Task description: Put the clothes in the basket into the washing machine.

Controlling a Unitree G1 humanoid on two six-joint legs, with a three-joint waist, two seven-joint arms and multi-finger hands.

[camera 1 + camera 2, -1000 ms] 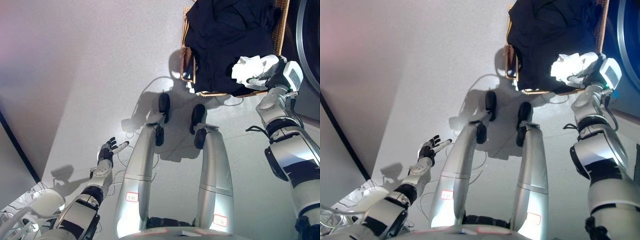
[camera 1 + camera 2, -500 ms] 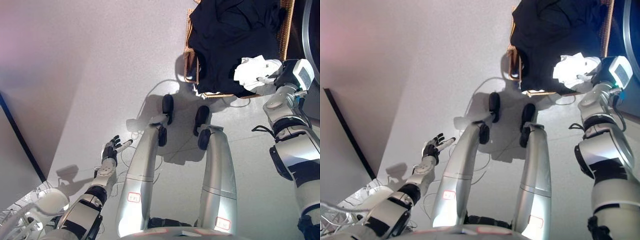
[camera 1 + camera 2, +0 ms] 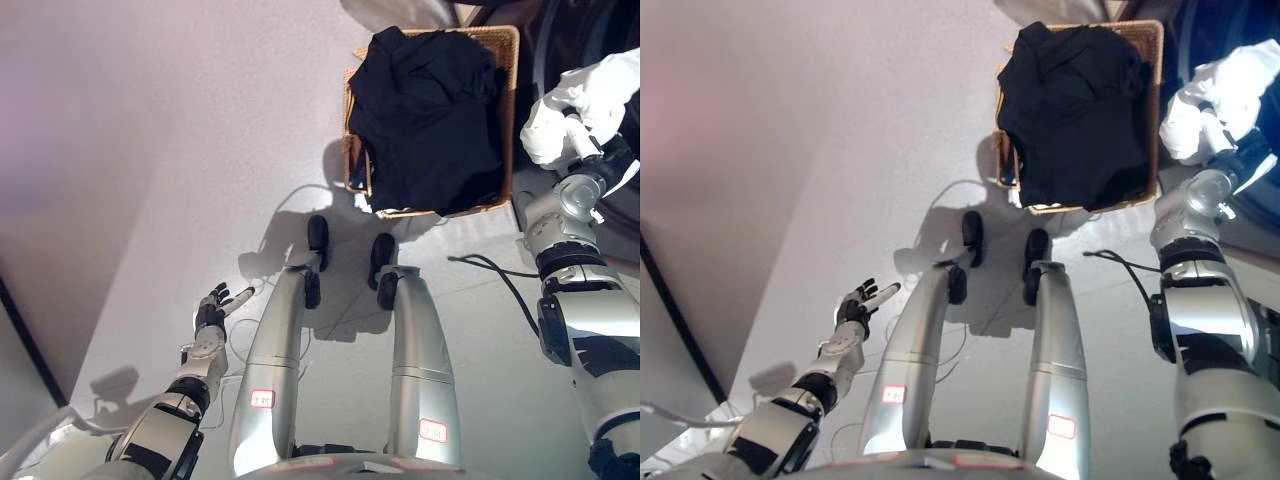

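A wicker basket (image 3: 432, 211) stands on the floor at the top centre, filled with dark clothes (image 3: 430, 110). My right hand (image 3: 606, 158) is raised just right of the basket and is shut on a white cloth (image 3: 585, 95), which hangs bunched above the wrist, off the basket. The washing machine (image 3: 1188, 45) shows as a dark front at the upper right edge, right behind the white cloth. My left hand (image 3: 212, 308) hangs at the lower left above the floor, open and holding nothing.
Pale floor lies around the basket and to the left. A dark line (image 3: 675, 320) runs along the floor at the far left edge. A pale shape (image 3: 400, 12) shows at the top edge beyond the basket.
My right hand has lifted the white cloth out of the basket, up and to the right toward the machine. The view has shifted, showing more of the basket. The left hand stays idle.
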